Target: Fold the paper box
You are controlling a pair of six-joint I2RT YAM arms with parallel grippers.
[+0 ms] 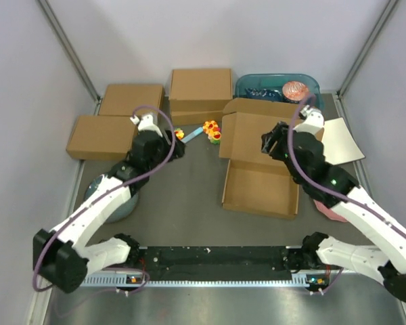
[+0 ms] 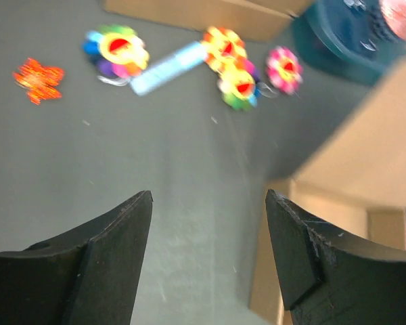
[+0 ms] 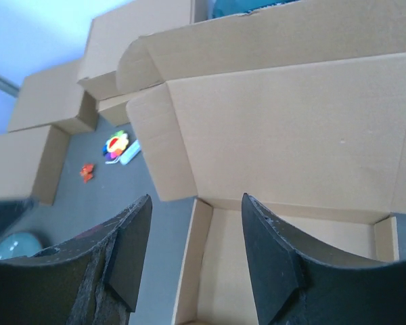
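The paper box (image 1: 258, 183) lies in the middle right of the table, its shallow tray formed and its hinged lid (image 1: 254, 132) standing open toward the back. In the right wrist view the lid (image 3: 284, 128) with its side flap (image 3: 159, 145) rises above the tray's far wall (image 3: 193, 264). My right gripper (image 1: 269, 143) (image 3: 196, 203) is open and empty, above the tray's far side. My left gripper (image 1: 177, 145) (image 2: 208, 196) is open and empty over bare table, left of the box, whose edge (image 2: 352, 169) shows at right.
Three ready-made brown boxes (image 1: 132, 100) (image 1: 101, 135) (image 1: 200, 93) stand at the back left. Colourful small toys (image 1: 212, 131) and a blue strip (image 1: 191, 135) lie between them and the paper box. A teal bin (image 1: 274, 87) is at the back, a white sheet (image 1: 342, 140) at right, a grey bowl (image 1: 98, 193) at left.
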